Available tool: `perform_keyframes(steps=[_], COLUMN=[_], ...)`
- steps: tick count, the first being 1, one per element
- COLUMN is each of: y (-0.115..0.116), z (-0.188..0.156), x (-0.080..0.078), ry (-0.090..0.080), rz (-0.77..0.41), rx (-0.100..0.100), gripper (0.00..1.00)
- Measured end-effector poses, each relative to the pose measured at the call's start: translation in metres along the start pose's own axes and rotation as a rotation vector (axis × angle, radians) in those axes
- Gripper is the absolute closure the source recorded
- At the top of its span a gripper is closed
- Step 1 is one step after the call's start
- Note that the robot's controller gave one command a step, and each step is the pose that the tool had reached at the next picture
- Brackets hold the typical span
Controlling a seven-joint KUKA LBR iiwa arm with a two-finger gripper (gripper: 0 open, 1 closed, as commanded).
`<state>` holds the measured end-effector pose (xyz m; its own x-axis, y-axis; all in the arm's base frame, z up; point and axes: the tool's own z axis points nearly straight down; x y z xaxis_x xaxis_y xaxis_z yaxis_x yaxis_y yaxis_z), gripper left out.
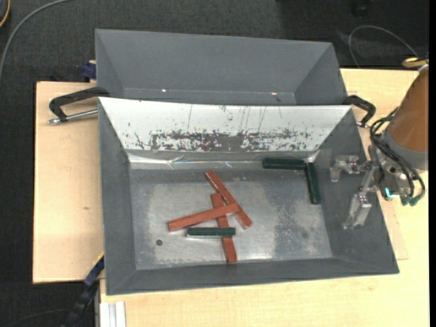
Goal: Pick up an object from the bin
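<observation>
Nearest the viewer lies a rust-red flat stick (229, 249), its near end pointing at the near wall of the grey metal bin (116, 203). It is part of a crossed heap of rust-red sticks (219, 213) at the centre of the floor. A short dark green bar (211, 231) lies against the heap's near side. A dark green L-shaped pair of bars (312, 182) lies at the far right of the floor, closest to the gripper (355, 213), which hangs over the right sloping wall with no object beneath it. Jaw state: cannot be told.

Handling, as judged: all pieces look stiff, light, smooth-faced and not fragile. Take hold across the narrow width at mid-length. The right arm of the L lies close to the wall foot, which may crowd one side. The uppermost red stick offers freer access.
</observation>
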<state>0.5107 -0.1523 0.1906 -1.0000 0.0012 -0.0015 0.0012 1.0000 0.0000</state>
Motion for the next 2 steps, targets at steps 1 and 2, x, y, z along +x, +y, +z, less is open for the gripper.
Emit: perform_keyframes(steps=[1,2], y=[0.071,0.140], z=[0.100,0.055], x=[0.018,-0.025], ry=[0.008,-0.011], rz=[-0.102,-0.114], rx=[-0.006,-0.004], gripper=[0.00,0.00])
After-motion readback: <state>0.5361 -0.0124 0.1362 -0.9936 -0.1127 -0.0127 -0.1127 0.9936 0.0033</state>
